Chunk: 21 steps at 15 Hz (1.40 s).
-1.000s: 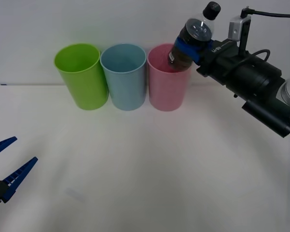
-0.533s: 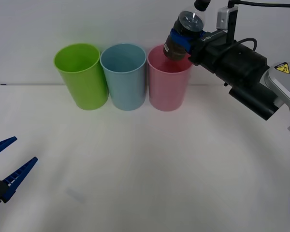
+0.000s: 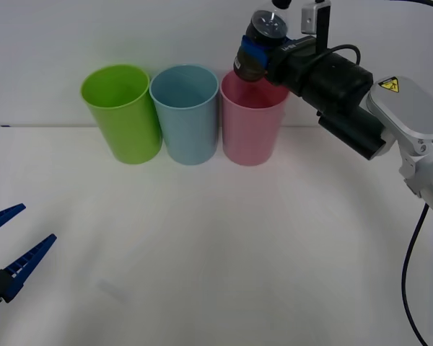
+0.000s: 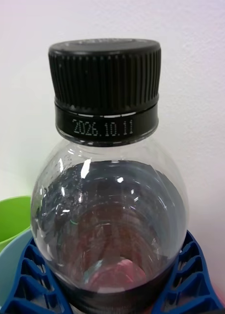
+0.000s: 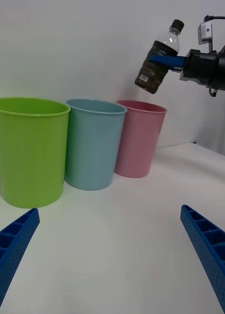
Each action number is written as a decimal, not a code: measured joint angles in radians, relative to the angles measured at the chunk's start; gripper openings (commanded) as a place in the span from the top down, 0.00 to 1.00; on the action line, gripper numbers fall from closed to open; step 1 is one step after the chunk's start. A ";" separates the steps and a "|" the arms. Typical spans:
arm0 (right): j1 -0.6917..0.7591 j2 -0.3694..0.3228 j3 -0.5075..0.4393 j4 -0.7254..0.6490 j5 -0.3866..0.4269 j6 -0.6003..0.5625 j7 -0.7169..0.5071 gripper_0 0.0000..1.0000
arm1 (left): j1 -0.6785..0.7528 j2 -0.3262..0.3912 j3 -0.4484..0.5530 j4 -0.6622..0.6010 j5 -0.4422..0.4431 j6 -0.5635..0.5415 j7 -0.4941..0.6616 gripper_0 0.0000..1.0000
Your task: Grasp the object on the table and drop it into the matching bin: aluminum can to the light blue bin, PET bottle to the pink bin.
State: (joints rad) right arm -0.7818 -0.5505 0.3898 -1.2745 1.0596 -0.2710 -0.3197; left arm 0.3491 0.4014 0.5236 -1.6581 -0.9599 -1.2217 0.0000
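My right gripper (image 3: pixel 254 56) clasps the PET bottle (image 3: pixel 259 49) above the pink bin (image 3: pixel 251 122); I'd center its base beneath the fingers (image 4: pixel 29 274) before releasing; left gripper (image 3: pixel 11 241) idles, fingers spread.

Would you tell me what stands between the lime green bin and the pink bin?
The light blue bin stands between the lime green bin and pink bin, seen in the front view.

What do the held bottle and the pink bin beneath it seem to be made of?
PET bottle: clear, glossy plastic, judging by bright glints and see-through shoulders; its ridged black cap looks like harder matte plastic. Pink bin: probably smooth, opaque moulded plastic with a soft sheen.
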 measured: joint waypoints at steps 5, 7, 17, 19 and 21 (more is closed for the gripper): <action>-0.023 0.022 0.000 0.056 0.029 0.001 0.002 1.00 | 0.000 0.000 0.000 0.000 0.000 0.000 0.000 0.00; -0.026 0.025 0.000 0.066 0.038 0.001 0.003 1.00 | 0.000 0.000 0.000 0.000 0.000 0.000 0.000 0.00; -0.032 0.032 -0.001 0.081 0.049 0.002 0.008 0.00 | 0.000 0.000 0.000 0.000 0.000 0.000 0.000 0.00; -0.032 0.030 -0.002 0.081 0.049 0.002 0.009 0.00 | 0.000 0.000 0.000 0.000 0.000 0.000 0.000 0.00; -0.032 0.028 -0.002 0.081 0.049 0.001 0.010 0.00 | 0.000 0.000 0.000 0.000 0.000 0.000 0.000 0.00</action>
State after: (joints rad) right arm -0.8133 -0.5224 0.3882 -1.1934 1.1091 -0.2698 -0.3100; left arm 0.3491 0.4014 0.5236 -1.6581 -0.9599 -1.2217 0.0000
